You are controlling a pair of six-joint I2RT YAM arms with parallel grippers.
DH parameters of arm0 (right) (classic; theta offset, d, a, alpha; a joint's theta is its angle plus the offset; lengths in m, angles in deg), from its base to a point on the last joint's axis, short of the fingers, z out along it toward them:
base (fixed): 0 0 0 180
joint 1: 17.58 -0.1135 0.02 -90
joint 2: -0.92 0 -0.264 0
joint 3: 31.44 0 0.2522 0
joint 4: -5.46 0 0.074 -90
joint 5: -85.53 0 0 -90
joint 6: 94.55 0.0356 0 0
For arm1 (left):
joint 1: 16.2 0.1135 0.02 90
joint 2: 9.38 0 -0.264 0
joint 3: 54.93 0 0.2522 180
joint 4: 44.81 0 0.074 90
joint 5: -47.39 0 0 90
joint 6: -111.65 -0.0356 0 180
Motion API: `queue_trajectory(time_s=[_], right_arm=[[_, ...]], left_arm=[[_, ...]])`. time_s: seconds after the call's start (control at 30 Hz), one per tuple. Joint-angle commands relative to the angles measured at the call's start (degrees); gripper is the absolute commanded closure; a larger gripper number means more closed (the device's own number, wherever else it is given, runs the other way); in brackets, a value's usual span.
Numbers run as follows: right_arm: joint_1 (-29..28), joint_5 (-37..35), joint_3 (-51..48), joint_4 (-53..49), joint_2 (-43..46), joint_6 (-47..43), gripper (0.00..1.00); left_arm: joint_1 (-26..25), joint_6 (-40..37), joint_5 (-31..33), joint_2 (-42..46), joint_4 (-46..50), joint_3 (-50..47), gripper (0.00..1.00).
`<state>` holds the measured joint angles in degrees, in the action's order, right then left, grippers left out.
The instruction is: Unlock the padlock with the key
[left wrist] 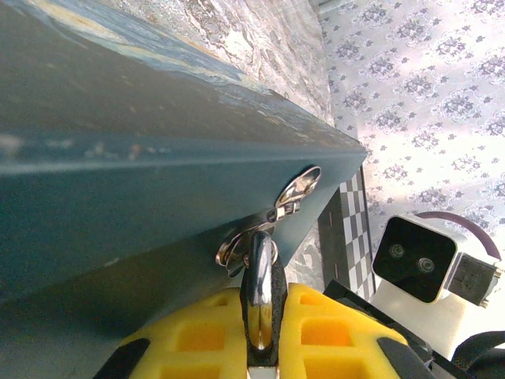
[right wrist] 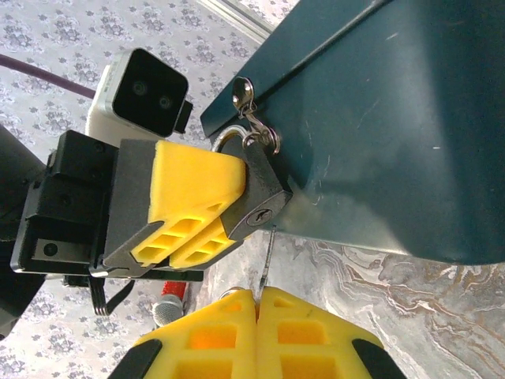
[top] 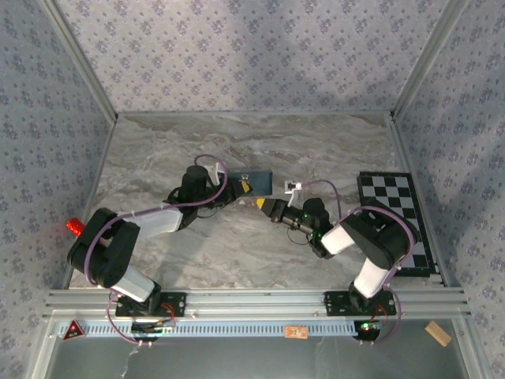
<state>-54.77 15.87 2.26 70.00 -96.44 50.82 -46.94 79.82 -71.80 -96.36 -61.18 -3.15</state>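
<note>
- The padlock point(right wrist: 262, 199) is a small dark block with a silver shackle point(left wrist: 260, 288) and a round keyhole in its bottom face
- It is tilted and clamped in the left gripper point(left wrist: 263, 351), close against the blue box point(right wrist: 394, 118)
- Its shackle passes through the metal latch point(right wrist: 251, 118) at the box's edge
- The key point(right wrist: 268, 254) shows as a thin metal sliver, edge-on, pinched in the right gripper point(right wrist: 256, 312)
- Its tip is just short of the padlock's bottom face by the keyhole; it has not entered
</note>
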Motion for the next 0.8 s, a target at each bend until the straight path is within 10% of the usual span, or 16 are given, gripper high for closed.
queue_trajectory(time_s=[0.0, 0.77], right_arm=[[0.39, -0.43, 1.42, 1.58, 1.25, 1.20, 1.00], [0.10, 1.28, 1.74, 1.56, 2.25, 2.31, 1.00]], left_arm=[[0.53, 0.34, -1.77, 1.62, -7.06, -0.09, 1.00], [0.49, 4.38, -2.45, 1.00, -15.53, -2.86, 1.00]])
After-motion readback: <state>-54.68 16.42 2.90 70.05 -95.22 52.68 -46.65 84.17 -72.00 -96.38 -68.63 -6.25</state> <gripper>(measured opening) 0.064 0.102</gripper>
